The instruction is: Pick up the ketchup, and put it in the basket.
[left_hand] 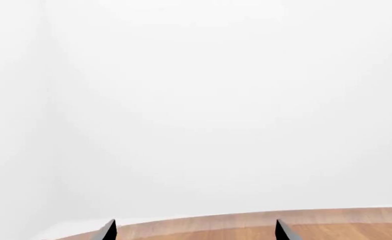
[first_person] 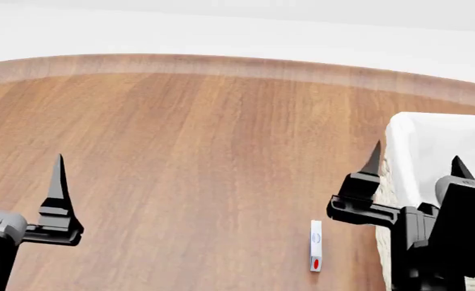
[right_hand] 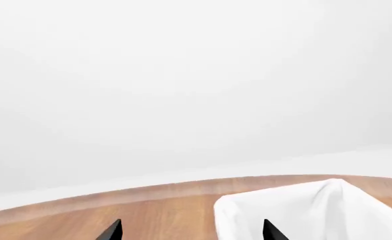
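Your right fingers (first_person: 372, 159) stand spread apart, grasping nothing, their dark tips pointing up and away from you; one tip sits just beside the left edge of the basket (first_person: 431, 136), the other over its white liner. Your left fingers (first_person: 59, 176) show only one tip in the head view, but the left wrist view shows two tips (left_hand: 109, 230) well apart with nothing between them, so they are released too. Both hover above the wooden surface (first_person: 197, 139). The ketchup (first_person: 316, 245) lies flat on that surface, white cap end away from you, just left of the right arm and near the basket. The basket stands at the surface's right side, partly cut off.
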